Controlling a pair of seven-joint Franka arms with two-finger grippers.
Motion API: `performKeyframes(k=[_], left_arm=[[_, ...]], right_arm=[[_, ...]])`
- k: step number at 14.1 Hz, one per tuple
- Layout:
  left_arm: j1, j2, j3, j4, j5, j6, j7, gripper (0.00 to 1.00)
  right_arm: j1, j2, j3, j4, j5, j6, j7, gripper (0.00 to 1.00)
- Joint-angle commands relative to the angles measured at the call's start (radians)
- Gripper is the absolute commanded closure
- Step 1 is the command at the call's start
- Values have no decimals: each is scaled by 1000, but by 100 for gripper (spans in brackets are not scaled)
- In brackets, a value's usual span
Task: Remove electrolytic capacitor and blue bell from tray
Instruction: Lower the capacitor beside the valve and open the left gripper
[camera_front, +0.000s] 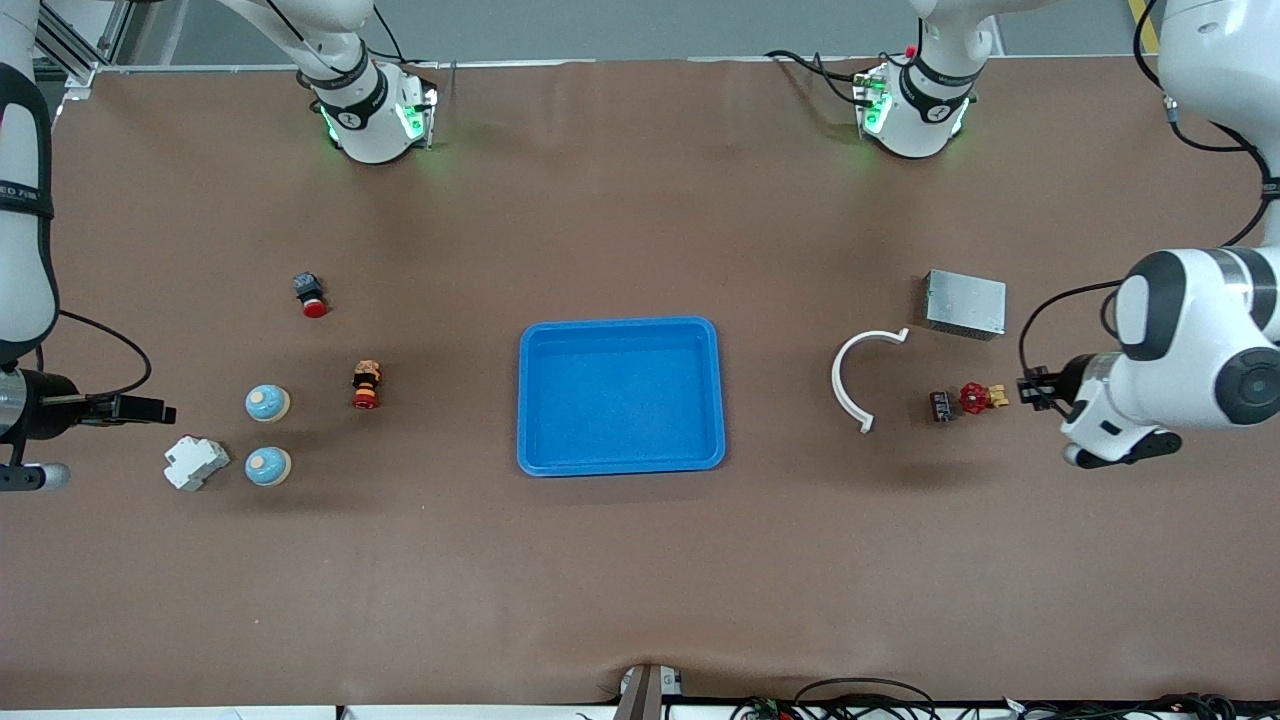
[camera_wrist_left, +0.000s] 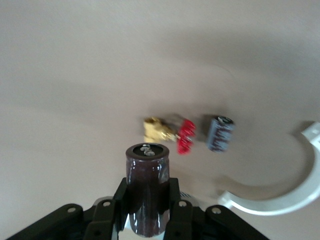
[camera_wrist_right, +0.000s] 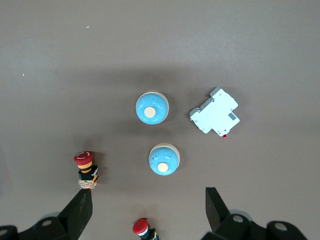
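My left gripper (camera_wrist_left: 147, 197) is shut on a dark, glossy capacitor (camera_wrist_left: 146, 165) that stands upright between its fingers. In the front view this left gripper (camera_front: 1032, 388) hangs over the table at the left arm's end, beside a red-and-yellow valve part (camera_front: 980, 397). A second capacitor (camera_front: 941, 406) lies on the table next to that part. Two blue bells (camera_front: 267, 403) (camera_front: 268, 466) sit at the right arm's end. My right gripper (camera_front: 160, 411) is open above the table beside them; its wrist view shows both bells (camera_wrist_right: 152, 109) (camera_wrist_right: 164, 160) ahead of the spread right gripper (camera_wrist_right: 147, 200).
A blue tray (camera_front: 620, 330) sits mid-table. A white curved clip (camera_front: 845, 375) and a metal box (camera_front: 964, 303) lie toward the left arm's end. A white breaker (camera_front: 196, 462) and two red push buttons (camera_front: 311, 295) (camera_front: 366, 385) lie near the bells.
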Motion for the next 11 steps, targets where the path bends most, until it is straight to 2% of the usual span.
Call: performKeyframes(k=[1,4,6,11], left_arm=[[66,-24,-10,-105,18,153,98,100],[96,-2,-8,-156,35,287,141,100],[103,21,-10,-157,92,326,141,100],[111,85,-8,-159,98,386,143,100]], right_arm=[[11,-1,2,10,-14,-16,12,0],[-6,4,4,10,-17,-16,12,0],[-9,-2,4,12,-19,-17,4,0],[-9,7,4,10,-16,-8,12,0]])
